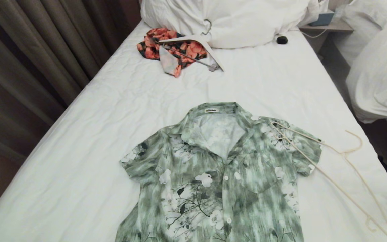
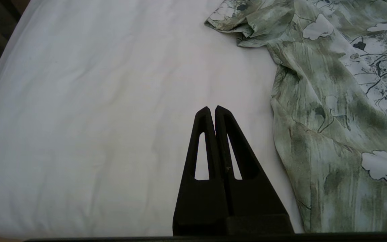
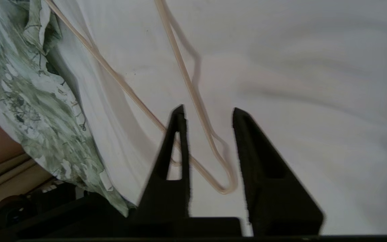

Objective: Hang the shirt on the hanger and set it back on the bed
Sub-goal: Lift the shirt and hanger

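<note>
Two hangers, two garments — perhaps two pillows

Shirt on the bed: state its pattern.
The shirt is green and white with white flowers, clearest in the head view.

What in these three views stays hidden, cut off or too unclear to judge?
- Shirt: hem cut off by the head view's bottom edge.
- Right gripper: open over the hanger; contact unclear, motion blur.
- Collar label: print too small.
- Black object by the pillow: too small to identify.

Room — brown curtains were hung at the left; a bedside table and second bed were placed right.
</note>
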{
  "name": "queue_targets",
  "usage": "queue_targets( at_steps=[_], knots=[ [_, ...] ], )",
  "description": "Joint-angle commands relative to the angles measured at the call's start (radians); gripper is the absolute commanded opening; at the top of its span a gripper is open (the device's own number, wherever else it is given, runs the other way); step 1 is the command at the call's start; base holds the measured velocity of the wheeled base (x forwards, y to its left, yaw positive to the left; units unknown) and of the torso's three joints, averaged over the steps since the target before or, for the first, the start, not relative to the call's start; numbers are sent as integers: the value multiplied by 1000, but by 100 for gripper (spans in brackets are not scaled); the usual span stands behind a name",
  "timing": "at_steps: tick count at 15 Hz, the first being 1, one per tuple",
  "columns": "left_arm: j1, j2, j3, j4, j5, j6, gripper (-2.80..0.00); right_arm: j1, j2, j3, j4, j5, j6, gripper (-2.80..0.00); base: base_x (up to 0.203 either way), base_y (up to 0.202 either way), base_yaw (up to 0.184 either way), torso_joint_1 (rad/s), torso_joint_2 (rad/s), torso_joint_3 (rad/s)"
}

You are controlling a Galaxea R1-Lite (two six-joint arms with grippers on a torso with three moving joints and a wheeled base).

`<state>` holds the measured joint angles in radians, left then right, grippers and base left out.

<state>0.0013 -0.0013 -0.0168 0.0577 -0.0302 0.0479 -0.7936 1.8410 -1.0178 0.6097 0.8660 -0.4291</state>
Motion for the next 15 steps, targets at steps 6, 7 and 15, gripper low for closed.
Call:
queue_targets(
  at_steps=[6,7,15],
  knots=[
    [0,1,0,1,0,0,-280,45,165,-120,37,179,-5,0,0,0,0,0,0,0],
    [0,0,0,-1,0,0,-280,52,175,-120,36,233,-9,0,0,0,0,0,0,0],
    [0,0,0,1,0,0,-280,134,181,-108,42,360,-46,0,0,0,0,0,0,0]
  ],
)
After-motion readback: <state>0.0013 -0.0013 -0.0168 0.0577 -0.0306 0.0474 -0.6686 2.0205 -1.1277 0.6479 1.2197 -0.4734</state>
